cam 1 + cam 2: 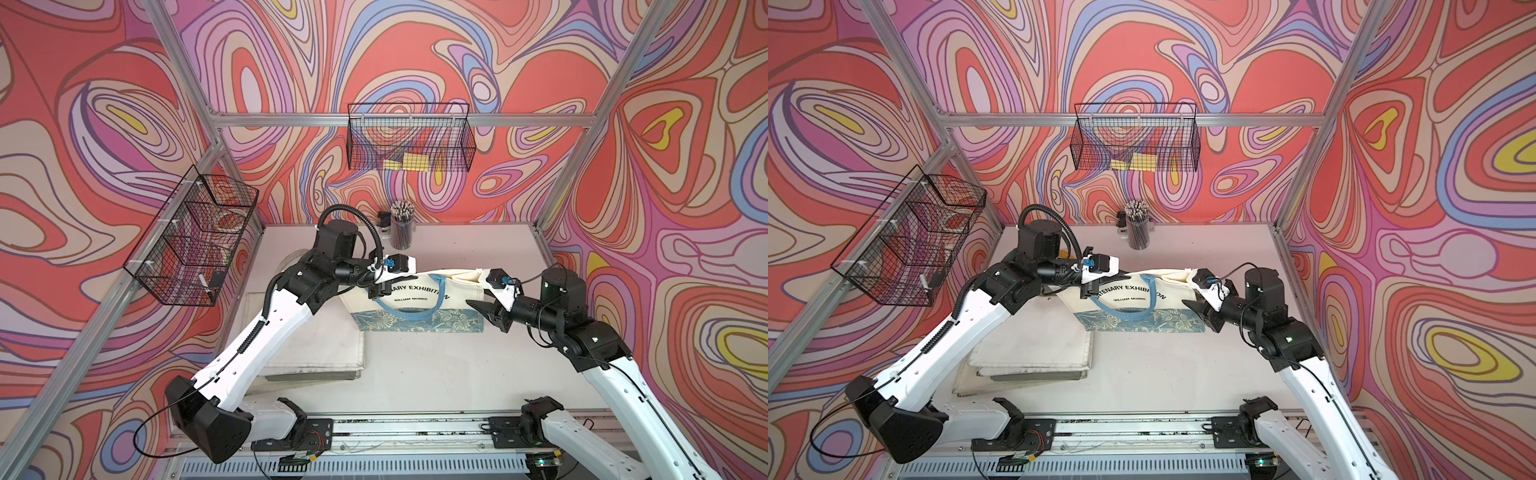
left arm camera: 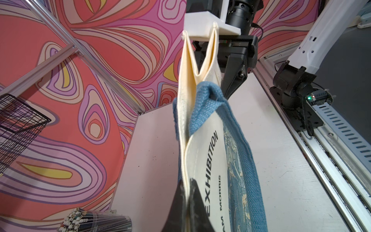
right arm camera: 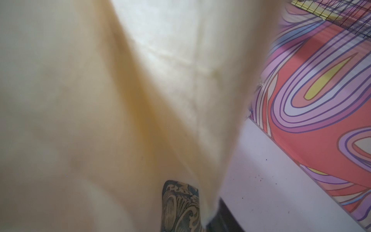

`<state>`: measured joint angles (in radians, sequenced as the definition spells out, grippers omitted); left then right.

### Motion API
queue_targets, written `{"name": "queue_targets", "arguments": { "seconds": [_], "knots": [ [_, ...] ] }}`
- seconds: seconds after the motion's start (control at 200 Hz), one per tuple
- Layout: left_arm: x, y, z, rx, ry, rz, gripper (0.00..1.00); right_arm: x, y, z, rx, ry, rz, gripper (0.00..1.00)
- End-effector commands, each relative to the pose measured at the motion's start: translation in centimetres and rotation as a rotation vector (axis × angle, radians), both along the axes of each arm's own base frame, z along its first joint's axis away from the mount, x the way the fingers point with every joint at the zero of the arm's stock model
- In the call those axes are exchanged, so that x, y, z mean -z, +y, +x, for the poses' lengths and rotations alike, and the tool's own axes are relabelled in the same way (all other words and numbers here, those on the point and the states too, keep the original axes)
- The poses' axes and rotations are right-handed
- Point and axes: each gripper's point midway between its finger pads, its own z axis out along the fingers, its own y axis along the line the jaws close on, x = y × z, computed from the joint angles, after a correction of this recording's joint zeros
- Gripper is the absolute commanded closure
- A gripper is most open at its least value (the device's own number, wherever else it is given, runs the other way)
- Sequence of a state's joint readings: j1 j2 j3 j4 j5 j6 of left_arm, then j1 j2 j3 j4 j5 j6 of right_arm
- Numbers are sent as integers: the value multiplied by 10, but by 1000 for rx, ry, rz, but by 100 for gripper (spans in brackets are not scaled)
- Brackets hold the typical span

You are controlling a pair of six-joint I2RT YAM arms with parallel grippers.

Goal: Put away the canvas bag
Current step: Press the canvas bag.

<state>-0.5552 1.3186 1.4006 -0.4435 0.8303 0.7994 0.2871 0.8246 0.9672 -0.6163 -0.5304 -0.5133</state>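
The canvas bag (image 1: 415,303) (image 1: 1129,305) is cream with black lettering, a blue floral band along its bottom and blue handles (image 1: 432,309). It hangs upright over the middle of the table. My left gripper (image 1: 376,291) (image 2: 188,180) is shut on the bag's top edge near its middle. My right gripper (image 1: 478,306) (image 1: 1194,309) is at the bag's right edge. In the right wrist view the cloth (image 3: 120,100) fills most of the picture. One dark finger (image 3: 224,217) shows beside the cloth and the other is hidden.
A wire basket (image 1: 411,141) holding yellow notes hangs on the back wall. A second wire basket (image 1: 191,237) hangs on the left wall. A cup of pencils (image 1: 401,228) stands at the table's back. Folded white cloths (image 1: 307,349) lie front left, under my left arm.
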Motion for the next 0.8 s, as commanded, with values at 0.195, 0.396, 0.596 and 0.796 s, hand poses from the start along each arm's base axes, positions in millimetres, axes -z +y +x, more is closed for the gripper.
{"name": "queue_targets", "arguments": {
  "seconds": [0.195, 0.396, 0.596, 0.796],
  "knots": [
    [-13, -3, 11, -41, -32, -32, 89, -7, -2, -4, -28, -32, -62, 100],
    [-18, -10, 0, -56, -14, -4, 41, -15, -9, 0, -21, -7, -149, 100],
    [-26, -33, -22, -30, -28, 34, 33, -24, -14, 2, -10, 50, -210, 100],
    [-43, -53, -29, -31, 22, 8, 29, -26, -20, 6, 8, 94, -261, 100]
  ]
}}
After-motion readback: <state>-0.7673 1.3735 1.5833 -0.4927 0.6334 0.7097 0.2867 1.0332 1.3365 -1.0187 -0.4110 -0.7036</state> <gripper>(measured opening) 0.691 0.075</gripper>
